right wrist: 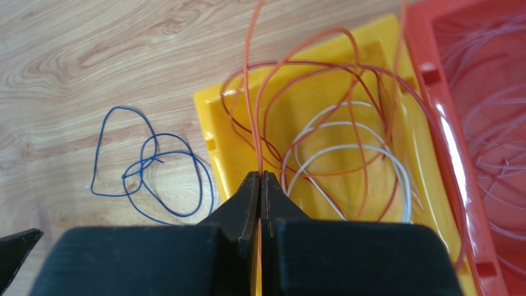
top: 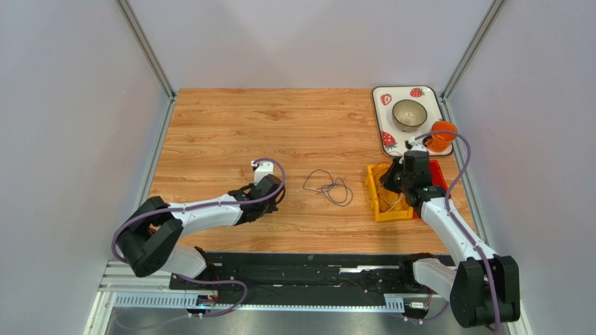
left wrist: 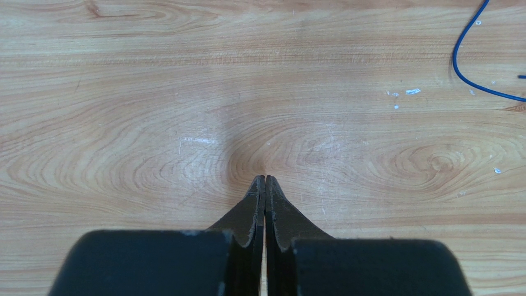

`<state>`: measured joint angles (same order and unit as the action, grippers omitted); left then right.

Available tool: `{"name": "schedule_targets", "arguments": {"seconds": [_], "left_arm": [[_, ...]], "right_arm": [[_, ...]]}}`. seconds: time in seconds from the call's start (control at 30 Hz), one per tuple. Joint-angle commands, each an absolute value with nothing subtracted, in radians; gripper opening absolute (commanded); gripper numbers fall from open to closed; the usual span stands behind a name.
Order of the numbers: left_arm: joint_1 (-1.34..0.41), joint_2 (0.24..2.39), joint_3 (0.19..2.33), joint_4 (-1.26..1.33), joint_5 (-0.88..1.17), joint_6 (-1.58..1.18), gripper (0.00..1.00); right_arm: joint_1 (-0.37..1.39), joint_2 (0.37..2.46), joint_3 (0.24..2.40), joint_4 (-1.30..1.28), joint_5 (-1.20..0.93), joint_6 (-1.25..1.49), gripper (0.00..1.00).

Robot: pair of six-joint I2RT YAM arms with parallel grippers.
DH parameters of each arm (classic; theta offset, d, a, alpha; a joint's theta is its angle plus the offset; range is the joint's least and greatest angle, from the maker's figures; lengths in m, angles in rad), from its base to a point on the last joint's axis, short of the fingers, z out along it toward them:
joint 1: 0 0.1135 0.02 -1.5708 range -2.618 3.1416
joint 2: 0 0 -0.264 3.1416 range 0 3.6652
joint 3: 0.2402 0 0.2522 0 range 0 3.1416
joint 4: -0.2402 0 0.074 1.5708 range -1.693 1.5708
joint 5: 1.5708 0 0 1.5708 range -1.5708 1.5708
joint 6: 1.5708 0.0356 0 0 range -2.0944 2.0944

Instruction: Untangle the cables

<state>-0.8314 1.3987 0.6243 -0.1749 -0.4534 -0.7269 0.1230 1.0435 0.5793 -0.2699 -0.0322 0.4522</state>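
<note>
Cable (right wrist: 249, 80) (orange) in R tool (right wrist: 260, 176), near tray (right wrist: 204, 111) edge

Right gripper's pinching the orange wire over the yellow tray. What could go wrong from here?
1. The orange wire pinched in the right gripper crosses the red wire and white wire in the yellow tray; pulling may drag them along or tighten the tangle.
2. The left gripper is shut over bare table, so nothing holds the tray; it might slide.

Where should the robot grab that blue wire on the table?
On the single strand of an outer loop of the blue wire, away from the middle crossing. Come straight down from above: it lies flat on the table, so the left claw must straddle it.
</note>
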Motion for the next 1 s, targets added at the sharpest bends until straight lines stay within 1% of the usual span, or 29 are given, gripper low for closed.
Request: {"name": "schedule_targets", "arguments": {"seconds": [0.0, 0.03, 0.07, 0.1, 0.17, 0.2, 0.27, 0.3, 0.33, 0.5, 0.57, 0.63, 0.67, 0.7, 0.83, 0.87, 0.9, 0.97], "left_arm": [[-0.831, 1.397, 0.655, -0.170, -0.462, -0.723, 0.00], [-0.831, 1.400, 0.658, -0.173, -0.463, -0.724, 0.00], [-0.831, 1.401, 0.658, -0.172, -0.463, -0.724, 0.00], [-0.831, 1.402, 0.658, -0.172, -0.463, -0.723, 0.00], [-0.831, 1.404, 0.658, -0.172, -0.463, -0.726, 0.00], [-0.831, 1.404, 0.658, -0.172, -0.463, -0.726, 0.00], [-0.831, 1.405, 0.660, -0.172, -0.465, -0.726, 0.00], [-0.831, 1.405, 0.660, -0.172, -0.465, -0.724, 0.00], [-0.831, 1.405, 0.660, -0.173, -0.465, -0.726, 0.00], [-0.831, 1.404, 0.658, -0.172, -0.465, -0.726, 0.00], [-0.831, 1.404, 0.660, -0.170, -0.465, -0.724, 0.00], [-0.831, 1.399, 0.655, -0.167, -0.462, -0.723, 0.00], [-0.831, 1.394, 0.649, -0.154, -0.457, -0.721, 0.00], [-0.831, 1.378, 0.641, -0.143, -0.453, -0.718, 0.00], [-0.831, 1.315, 0.571, -0.074, -0.436, -0.706, 0.00], [-0.831, 1.302, 0.558, -0.040, -0.422, -0.700, 0.02], [-0.831, 1.278, 0.536, -0.025, -0.416, -0.692, 0.11], [-0.831, 1.244, 0.520, -0.011, -0.426, -0.696, 0.22]], "right_arm": [[0.123, 1.089, 0.715, -0.331, -0.115, 0.384, 0.03], [0.123, 1.089, 0.741, -0.345, -0.109, 0.377, 0.08], [0.123, 1.085, 0.752, -0.359, -0.107, 0.371, 0.10], [0.123, 1.077, 0.762, -0.383, -0.103, 0.365, 0.14], [0.123, 1.068, 0.788, -0.406, -0.104, 0.359, 0.19], [0.123, 1.068, 0.798, -0.435, -0.113, 0.356, 0.24], [0.124, 1.071, 0.822, -0.468, -0.120, 0.353, 0.29], [0.126, 1.071, 0.827, -0.492, -0.120, 0.351, 0.33], [0.127, 1.066, 0.830, -0.505, -0.117, 0.351, 0.35], [0.175, 1.016, 0.853, -0.531, -0.132, 0.361, 0.38], [0.249, 1.012, 0.870, -0.529, -0.144, 0.353, 0.39], [0.314, 1.029, 0.911, -0.552, -0.109, 0.344, 0.39], [0.380, 1.054, 0.926, -0.570, -0.088, 0.339, 0.39], [0.408, 1.066, 0.948, -0.580, -0.036, 0.337, 0.39], [0.501, 1.135, 0.960, -0.591, 0.040, 0.359, 0.39], [0.508, 1.146, 0.957, -0.574, 0.041, 0.376, 0.40], [0.515, 1.170, 0.957, -0.565, 0.035, 0.382, 0.41], [0.548, 1.195, 0.959, -0.543, 0.038, 0.382, 0.44]]}}
